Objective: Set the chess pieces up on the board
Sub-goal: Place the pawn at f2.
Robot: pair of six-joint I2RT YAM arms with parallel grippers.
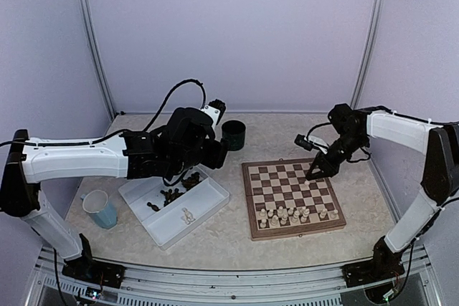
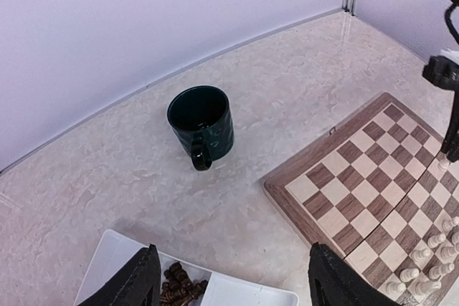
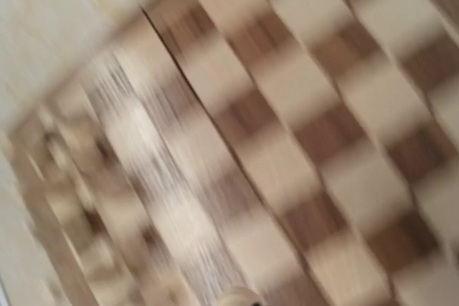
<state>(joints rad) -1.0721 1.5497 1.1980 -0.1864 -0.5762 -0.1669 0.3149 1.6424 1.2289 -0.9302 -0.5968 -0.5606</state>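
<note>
Well, starting at the left, a pale blue mug (image 1: 100, 209) stands on the table near the left arm's base. Just beside it lies a white tray (image 1: 204, 209), holding a heap of dark chess pieces (image 1: 172, 193) at its far end and a couple of cream ones (image 1: 188, 214) nearer the front. The left gripper (image 2: 234, 263) hangs over the far end of that tray, its jaws standing wide apart, with the dark heap showing below them in the wrist view. Beyond it, a dark green mug (image 1: 233, 134) sits upright on the table, apart from both tray and board.

To the right lies the board (image 1: 252, 202), flat and square to the table. Cream pieces (image 1: 294, 214) stand in its two near rows. The right gripper (image 1: 315, 171) points down over the board's far right part, well above the squares. Its own camera shows only smeared checks, so I cannot tell whether its closed jaws hold anything.
</note>
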